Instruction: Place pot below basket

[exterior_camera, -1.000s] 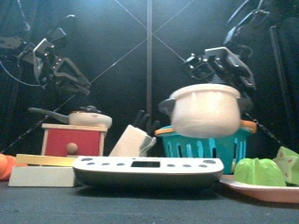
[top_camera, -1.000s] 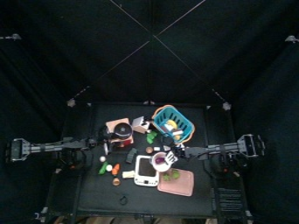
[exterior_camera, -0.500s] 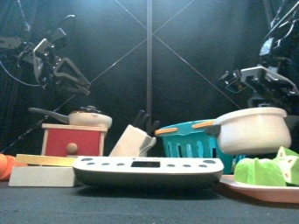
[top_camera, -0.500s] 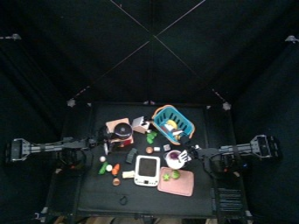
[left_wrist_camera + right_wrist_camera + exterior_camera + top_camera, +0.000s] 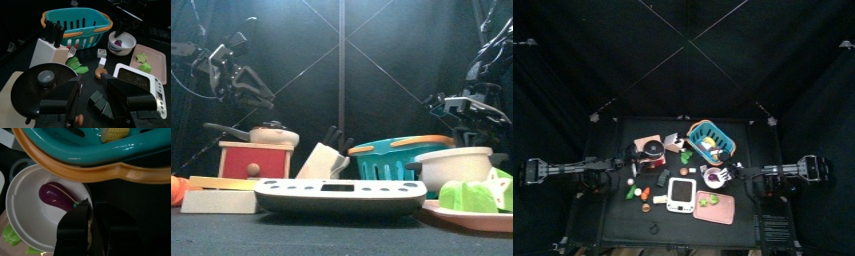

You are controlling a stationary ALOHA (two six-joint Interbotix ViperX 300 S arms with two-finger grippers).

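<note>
The pot, white inside with a purple eggplant lying in it, sits close against the orange rim of the teal basket. My right gripper is shut on the pot's rim, one jaw inside and one outside. From above, the pot is just on the near side of the basket, with the right gripper at its right. In the front view the pot hangs low, to the right of the basket. At the table's left my left gripper rests open, holding nothing.
A white toy stove lies at the front. A knife block and a red box with a pan on it stand to the left. Right below the pot, a pink plate holds green pieces.
The right gripper has carried the pot down from high in front of the basket to a low spot on the basket's near right side. The left arm has not moved.
</note>
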